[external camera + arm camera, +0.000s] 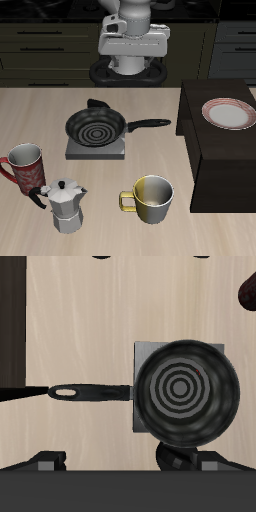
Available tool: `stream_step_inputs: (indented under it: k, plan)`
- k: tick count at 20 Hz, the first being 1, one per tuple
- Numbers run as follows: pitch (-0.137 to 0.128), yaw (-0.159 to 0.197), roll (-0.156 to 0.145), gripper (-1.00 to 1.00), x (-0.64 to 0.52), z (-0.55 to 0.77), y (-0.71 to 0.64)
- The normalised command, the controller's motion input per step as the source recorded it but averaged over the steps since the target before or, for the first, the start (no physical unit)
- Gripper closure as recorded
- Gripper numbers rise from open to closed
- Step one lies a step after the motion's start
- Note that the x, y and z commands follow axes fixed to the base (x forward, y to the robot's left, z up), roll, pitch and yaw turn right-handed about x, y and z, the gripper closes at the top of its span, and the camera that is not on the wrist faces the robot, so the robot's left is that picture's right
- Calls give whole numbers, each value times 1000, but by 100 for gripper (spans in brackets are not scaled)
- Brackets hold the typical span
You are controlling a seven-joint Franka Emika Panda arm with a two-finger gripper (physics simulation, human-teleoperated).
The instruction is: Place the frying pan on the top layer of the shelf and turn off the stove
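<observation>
The black frying pan (97, 127) sits on the small grey stove (95, 149), its long handle (150, 125) pointing toward the shelf (215, 160). The shelf is a large dark box whose flat top holds a plate. My gripper (135, 52) hangs high above the table's back, behind the pan, touching nothing. In the wrist view the pan (188, 391) covers the stove (146, 351), and only the two fingertips (100, 258) show at the frame edge, wide apart and empty. A dark knob-like bump (176, 460) shows at the stove's back side.
A white red-rimmed plate (230, 113) lies on the shelf top. A red mug (25, 165), a silver moka pot (67, 207) and a yellow mug (150, 198) stand near the table's front edge. The robot base (128, 72) stands behind the stove.
</observation>
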Motion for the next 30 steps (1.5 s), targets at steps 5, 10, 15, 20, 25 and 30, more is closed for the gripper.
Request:
stream_step_inputs:
  k: [5,10,15,20,25,30]
  plan:
    - [-17,-75,26,-100,-12,62,194]
    - [-13,-95,26,-100,11,44,186]
    - [-18,-147,22,-100,29,56,55]
    - [-41,-147,11,-100,-7,43,35]
    - [-6,-154,-4,-100,62,6,-8]
    - [-26,-175,-16,-100,-25,15,-34]
